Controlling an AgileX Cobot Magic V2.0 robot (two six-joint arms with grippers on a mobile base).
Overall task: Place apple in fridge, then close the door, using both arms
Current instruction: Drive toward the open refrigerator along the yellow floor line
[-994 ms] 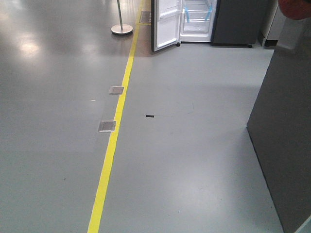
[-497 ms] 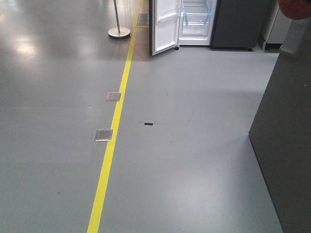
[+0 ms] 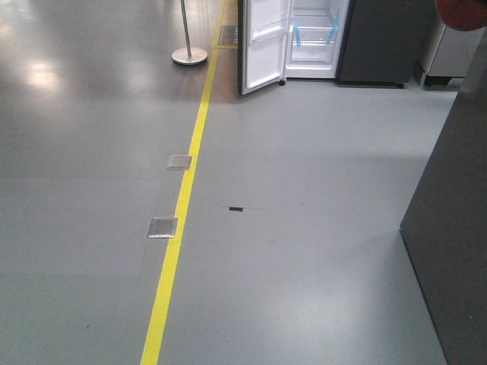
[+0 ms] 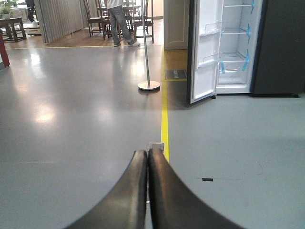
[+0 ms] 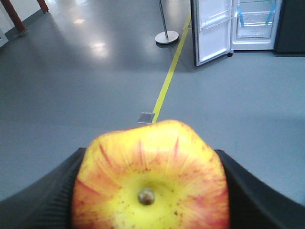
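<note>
Apple: the apple [image 5: 150, 181] sits pinched in the right jaws, its stem dimple facing the wrist camera and a dark finger pressing on each side. It is well apart from the fridge.
Right jaws: closed on the apple, carrying it above the floor.
Left jaws: pressed together with nothing between them, pointing ahead over the floor.
Fridge: the fridge [image 3: 316, 46] stands at the far end of the room, its white inside and blue-taped shelves showing.
Door: the door [image 3: 262, 46] is swung wide open on the fridge's left as seen from the robot, with its white liner and clear bins in view.
What has changed: in the front view, the two metal floor plates [image 3: 179, 162] beside the yellow line [image 3: 183, 213] have slid lower over the last second. So has the small black mark [image 3: 235, 207]. The foot of the fridge sits lower too, and the dark panel [image 3: 456, 251] on the right fills less of the picture.
What that means: I take it the base is rolling toward the fridge, so the carry is under way. Neither arm has any work at the fridge yet.
Left to do: a long stretch of open floor lies ahead. Placing the apple on a shelf and shutting the door are not yet begun.
</note>
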